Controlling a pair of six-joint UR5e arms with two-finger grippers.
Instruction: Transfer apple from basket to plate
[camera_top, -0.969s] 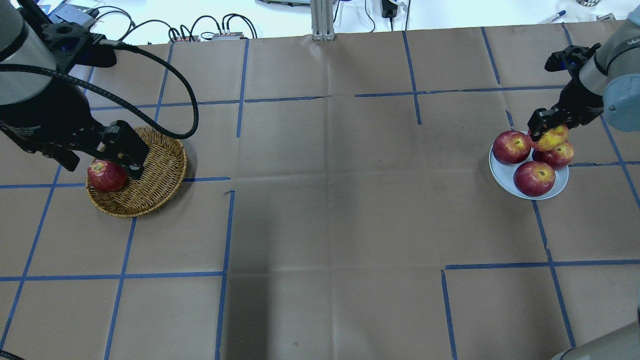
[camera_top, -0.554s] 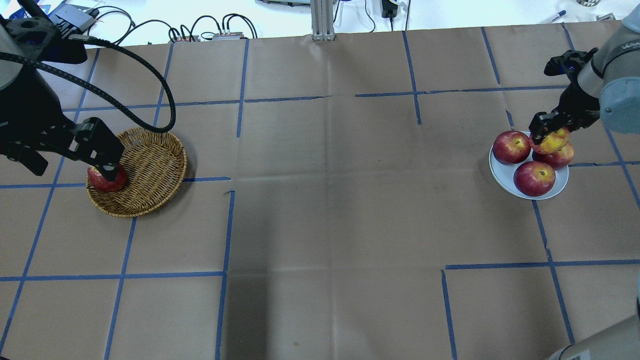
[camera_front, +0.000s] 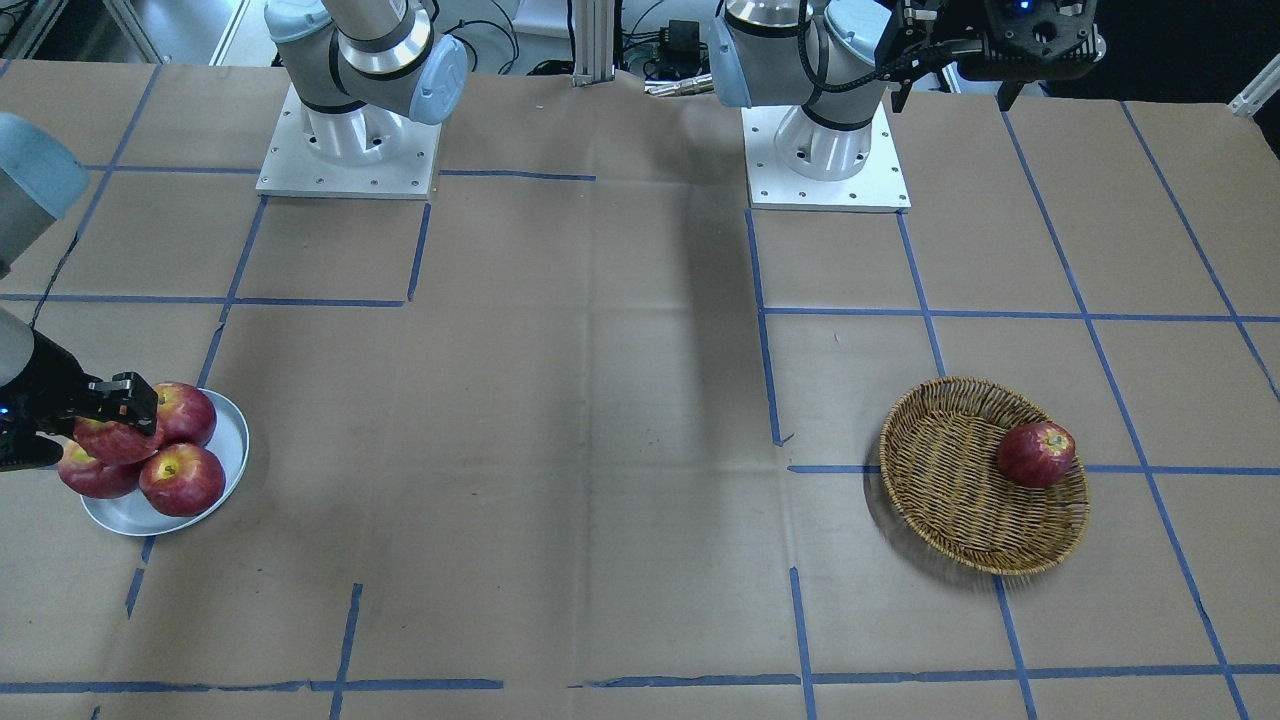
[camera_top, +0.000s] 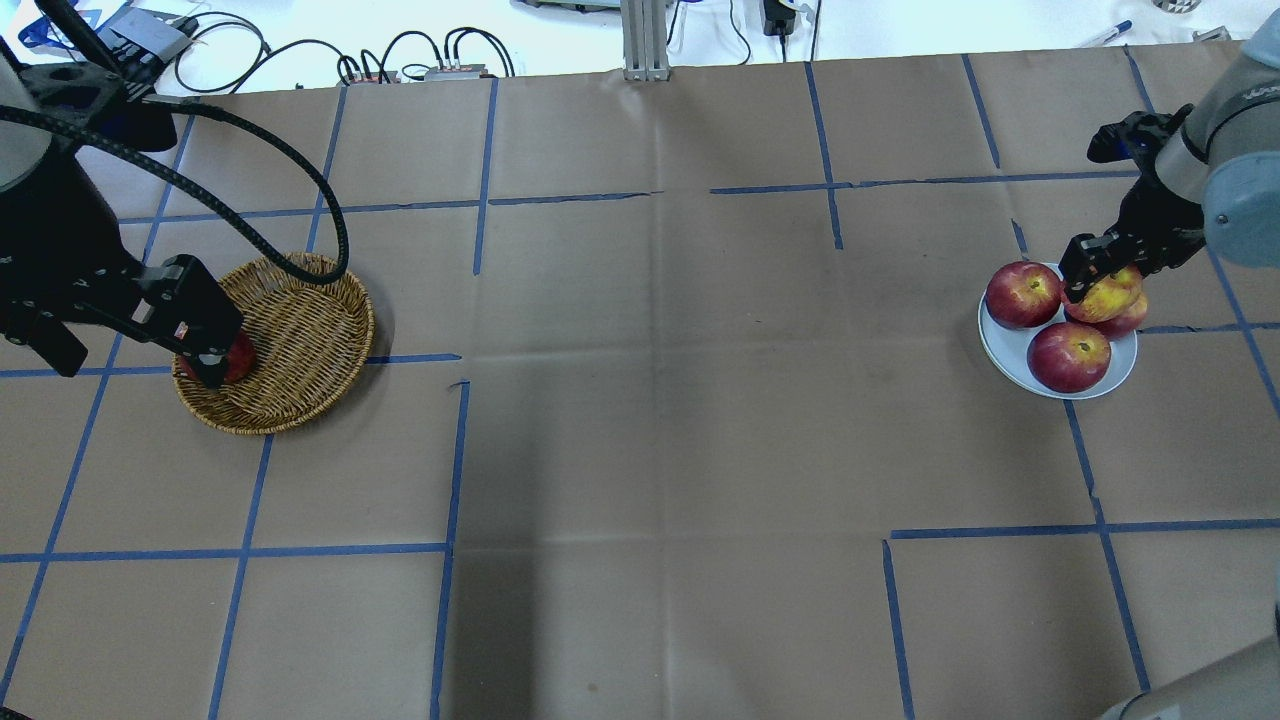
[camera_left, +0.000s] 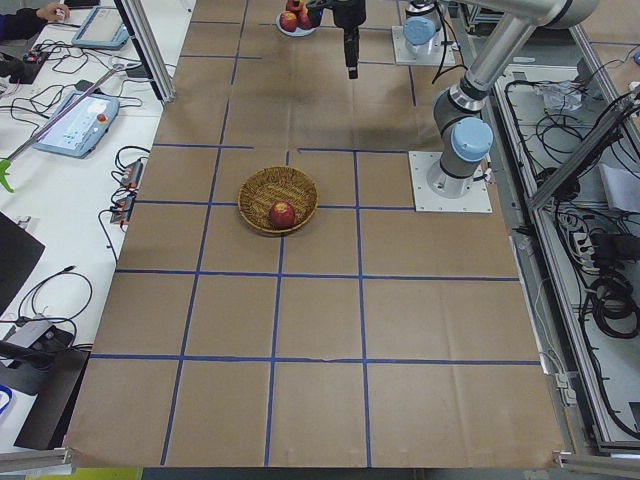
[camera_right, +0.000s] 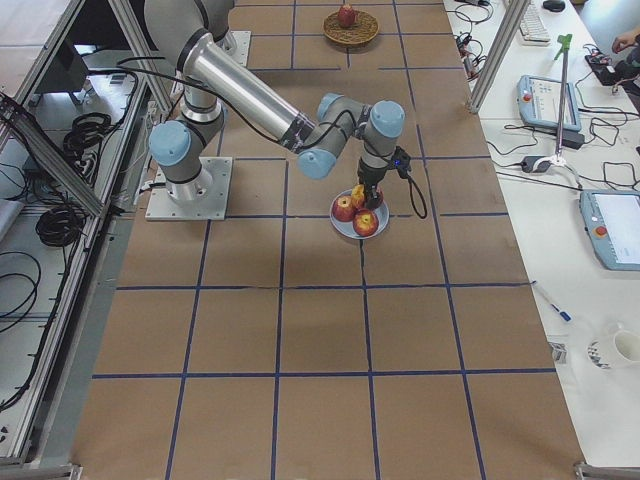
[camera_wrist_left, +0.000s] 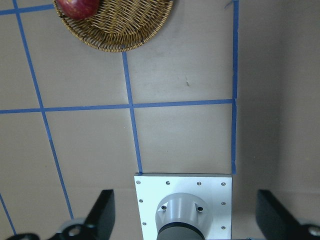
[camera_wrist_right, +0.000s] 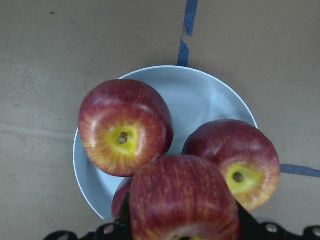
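Left gripper (camera_top: 130, 355) is raised, jaws spread wide, nothing between them. Well below the jaws is the basket (camera_top: 300, 340), with one dark red apple (camera_front: 1037, 454) inside. Right gripper (camera_top: 1103, 283) has its jaws clamped on the apple (camera_top: 1108, 300), yellow patch showing. Right under these jaws is the plate (camera_top: 1005, 345) with three darker apples (camera_top: 1068, 356). The held apple is just over them; cannot tell if it touches.
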